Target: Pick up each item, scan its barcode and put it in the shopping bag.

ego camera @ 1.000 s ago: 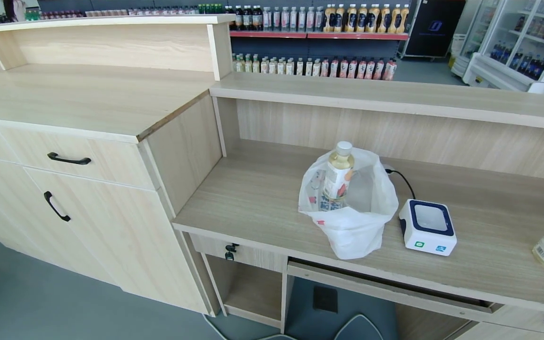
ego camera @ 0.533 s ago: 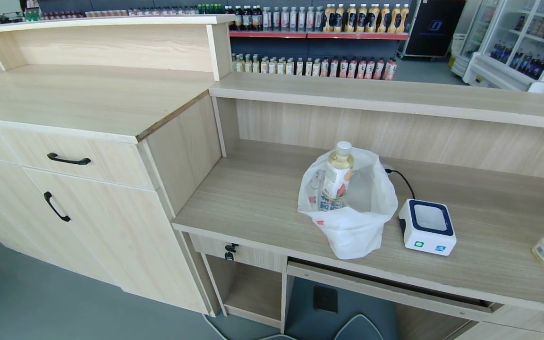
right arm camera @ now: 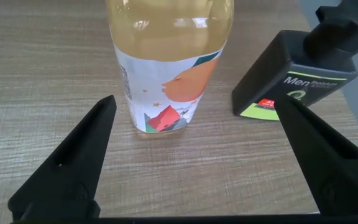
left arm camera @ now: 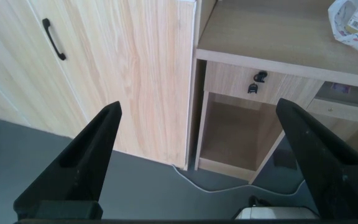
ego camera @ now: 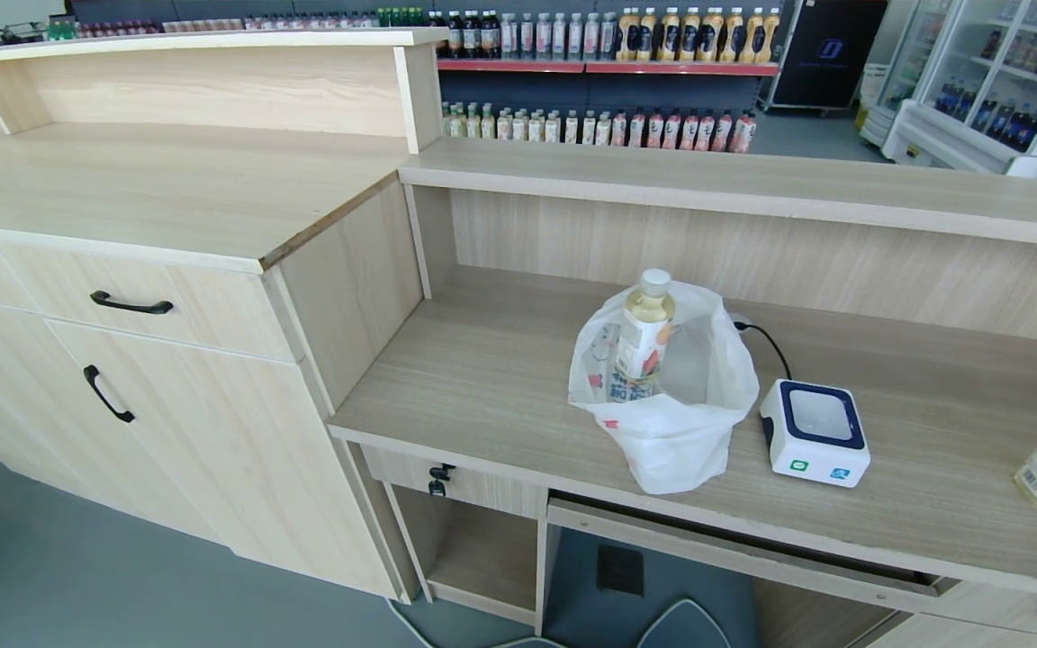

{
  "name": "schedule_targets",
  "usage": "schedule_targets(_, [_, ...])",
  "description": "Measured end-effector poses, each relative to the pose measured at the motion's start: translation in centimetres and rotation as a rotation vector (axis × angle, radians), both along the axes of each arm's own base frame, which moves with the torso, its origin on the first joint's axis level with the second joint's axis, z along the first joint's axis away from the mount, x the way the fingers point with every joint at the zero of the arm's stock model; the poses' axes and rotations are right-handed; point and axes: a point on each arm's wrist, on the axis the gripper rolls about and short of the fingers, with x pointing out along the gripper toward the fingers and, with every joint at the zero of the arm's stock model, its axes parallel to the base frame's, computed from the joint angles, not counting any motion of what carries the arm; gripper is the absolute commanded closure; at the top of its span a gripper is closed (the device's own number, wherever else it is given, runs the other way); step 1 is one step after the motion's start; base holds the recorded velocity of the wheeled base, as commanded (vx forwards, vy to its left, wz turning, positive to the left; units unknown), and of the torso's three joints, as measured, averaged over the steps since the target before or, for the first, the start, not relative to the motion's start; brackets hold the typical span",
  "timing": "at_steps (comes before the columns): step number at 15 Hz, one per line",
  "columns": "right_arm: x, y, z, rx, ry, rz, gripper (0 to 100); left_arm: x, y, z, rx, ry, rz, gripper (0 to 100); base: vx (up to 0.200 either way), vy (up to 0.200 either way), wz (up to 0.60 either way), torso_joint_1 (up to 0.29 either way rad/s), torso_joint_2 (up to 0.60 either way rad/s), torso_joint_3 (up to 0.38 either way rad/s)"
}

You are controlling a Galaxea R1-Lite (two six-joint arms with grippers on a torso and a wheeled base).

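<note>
Drink bottle [right arm camera: 169,62] stands upright on the tabletop [right arm camera: 42,74] before the right end effector [right arm camera: 194,101], jaws spread wide — an off-centre close could topple it, or knock the black bottle [right arm camera: 294,71] just beside.

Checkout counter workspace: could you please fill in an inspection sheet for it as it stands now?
Surface: wooden counter, pale wood grain.
Job's things: white shopping bag upright and open, one tea bottle inside; scanner beside the bag; second tea bottle standing at the robot's right, dark bottle beside it.
Clutter: key hanging in the drawer lock.
Grippers: left gripper open, low beside the cabinet; right gripper open, jaws spread before the second tea bottle, not touching.
Cables: black cable running from the scanner behind the bag.
Surroundings: drink shelves, glass coolers.
</note>
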Motion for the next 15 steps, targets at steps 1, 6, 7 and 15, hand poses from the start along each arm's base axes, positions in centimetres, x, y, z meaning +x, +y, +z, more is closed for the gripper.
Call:
schedule_targets(1, [0.2, 0.1, -0.2, 0.012, -0.007, 0.004, 0, 0.0, 0.0, 0.0, 0.0, 0.0, 0.0, 0, 0.0, 0.0, 0.0, 0.0, 0.0, 0.0])
schedule_targets(6, [1.2, 0.5, -0.5, 0.006, -0.016, 0.037, 0, 0.0, 0.0, 0.0, 0.0, 0.0, 0.0, 0, 0.0, 0.0, 0.0, 0.0, 0.0, 0.0])
schedule_targets(7, [1.5, 0.8, -0.6, 0.004, -0.016, 0.051, 0, 0.0, 0.0, 0.0, 0.0, 0.0, 0.0, 0, 0.0, 0.0, 0.0, 0.0, 0.0, 0.0])
schedule_targets(15, [3.6, 0.1, -0.4, -0.031, -0.043, 0.084, 0, 0.0, 0.0, 0.0, 0.0, 0.0, 0.0, 0, 0.0, 0.0, 0.0, 0.0, 0.0, 0.0])
